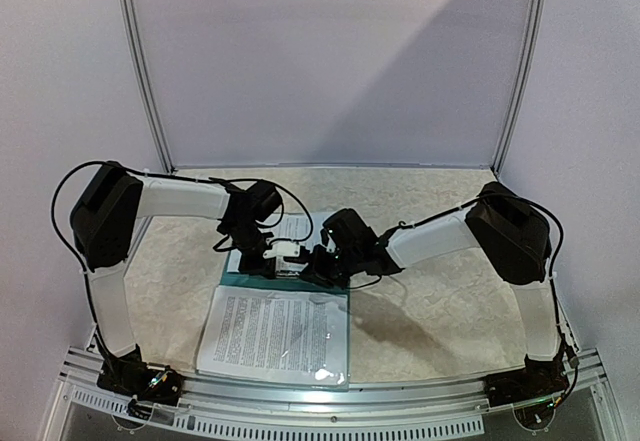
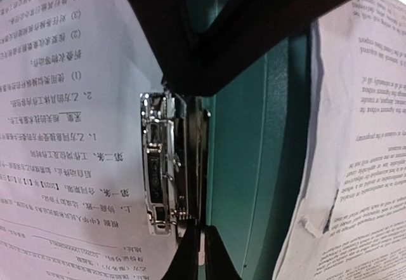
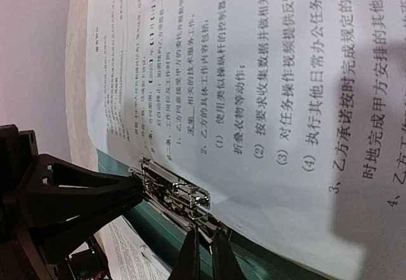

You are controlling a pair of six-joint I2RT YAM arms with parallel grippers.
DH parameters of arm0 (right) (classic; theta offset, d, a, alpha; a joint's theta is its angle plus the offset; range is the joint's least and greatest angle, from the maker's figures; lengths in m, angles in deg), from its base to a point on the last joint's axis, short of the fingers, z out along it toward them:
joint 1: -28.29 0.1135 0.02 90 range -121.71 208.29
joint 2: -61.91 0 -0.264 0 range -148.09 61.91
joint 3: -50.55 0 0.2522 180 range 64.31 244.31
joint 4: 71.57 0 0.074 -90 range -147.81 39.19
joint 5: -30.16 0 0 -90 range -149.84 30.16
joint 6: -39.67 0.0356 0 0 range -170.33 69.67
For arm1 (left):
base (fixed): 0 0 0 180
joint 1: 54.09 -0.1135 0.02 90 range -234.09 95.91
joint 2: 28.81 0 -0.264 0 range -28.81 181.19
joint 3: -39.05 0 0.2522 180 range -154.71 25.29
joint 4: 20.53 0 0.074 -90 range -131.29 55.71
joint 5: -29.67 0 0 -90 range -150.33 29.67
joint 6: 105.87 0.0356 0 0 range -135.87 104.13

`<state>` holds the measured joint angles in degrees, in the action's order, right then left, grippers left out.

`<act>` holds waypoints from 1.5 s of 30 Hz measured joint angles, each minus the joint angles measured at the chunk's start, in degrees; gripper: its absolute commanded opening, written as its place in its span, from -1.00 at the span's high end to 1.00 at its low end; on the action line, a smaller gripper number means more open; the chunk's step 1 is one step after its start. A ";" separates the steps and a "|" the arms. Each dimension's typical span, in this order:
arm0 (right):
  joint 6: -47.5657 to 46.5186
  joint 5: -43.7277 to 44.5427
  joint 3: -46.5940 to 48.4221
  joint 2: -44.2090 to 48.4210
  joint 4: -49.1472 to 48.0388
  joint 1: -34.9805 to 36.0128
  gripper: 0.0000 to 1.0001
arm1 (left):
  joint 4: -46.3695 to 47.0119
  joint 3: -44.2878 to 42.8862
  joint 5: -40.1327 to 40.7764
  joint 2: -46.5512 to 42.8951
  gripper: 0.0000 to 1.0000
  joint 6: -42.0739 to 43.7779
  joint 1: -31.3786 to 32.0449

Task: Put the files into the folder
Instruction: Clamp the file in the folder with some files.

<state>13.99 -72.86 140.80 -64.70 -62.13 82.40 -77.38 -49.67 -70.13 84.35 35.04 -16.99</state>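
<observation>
The teal folder (image 1: 234, 280) lies open mid-table; it also shows in the left wrist view (image 2: 254, 166) and the right wrist view (image 3: 158, 242). A printed white sheet (image 1: 297, 226) lies on its far half, edge at the silver clip (image 2: 162, 166) (image 3: 177, 194). More files (image 1: 275, 336) lie on the near half. My left gripper (image 1: 266, 249) (image 2: 200, 254) is shut at one end of the clip. My right gripper (image 1: 316, 263) (image 3: 207, 254) has its fingers nearly together on the clip's other end.
The two wrists are close together over the folder's spine. The beige mat (image 1: 450, 301) covers the table. The metal front rail (image 1: 330, 401) runs along the near edge, and grey walls close in the back and sides.
</observation>
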 measured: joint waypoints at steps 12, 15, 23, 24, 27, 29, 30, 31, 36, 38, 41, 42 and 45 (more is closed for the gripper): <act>-5.16 0.52 3.08 -0.13 4.63 0.31 0.94 | -0.74 -0.92 3.06 0.92 0.90 -4.09 1.16; -5.73 0.57 3.87 -0.46 6.45 0.31 0.96 | -1.16 -1.33 3.41 1.18 0.91 -5.05 1.29; -4.31 0.15 0.98 -0.55 1.36 0.31 0.98 | -2.16 -2.01 3.48 1.40 0.86 -7.56 1.36; -4.13 0.07 0.72 -0.59 0.70 0.31 0.98 | -2.38 -2.10 3.45 1.42 0.84 -7.93 1.29; -3.65 -0.61 0.26 -0.94 -1.18 0.31 0.98 | -3.72 -3.08 2.49 2.03 0.78 -9.60 0.72; -3.28 -1.07 0.00 -1.18 -2.36 0.31 0.98 | -4.61 -3.54 1.18 2.27 0.73 -10.58 0.00; -3.08 -1.16 -0.04 -1.22 -2.64 0.31 0.98 | -4.74 -3.56 0.31 2.27 0.72 -10.75 -0.35; -3.04 -1.25 -0.07 -1.31 -2.91 0.33 0.98 | -5.07 -3.69 -0.66 2.27 0.71 -11.13 -0.76; -2.84 -1.31 -0.09 -1.38 -3.30 0.35 0.99 | -5.70 -5.16 -5.55 2.23 0.70 -12.46 -1.66; -2.84 -1.25 -0.11 -1.40 -3.56 0.48 0.99 | -5.57 -6.12 -8.15 2.12 0.70 -13.03 -1.60; -2.86 -1.03 -0.31 -1.31 -3.91 0.61 0.99 | -4.87 -6.32 -11.13 1.49 0.77 -14.95 -1.60; -2.84 -1.03 -0.37 -1.20 -4.09 0.61 0.99 | -4.11 -6.29 -11.89 1.38 0.82 -16.20 -1.60; -2.82 -0.98 -0.59 -0.79 -4.48 0.61 0.99 | -2.73 -6.29 -12.52 1.33 0.90 -19.61 -1.60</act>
<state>11.17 -73.84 140.21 -65.49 -66.61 83.01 -80.12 -55.96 -82.66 85.68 15.44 -18.58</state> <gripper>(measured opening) 0.048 0.083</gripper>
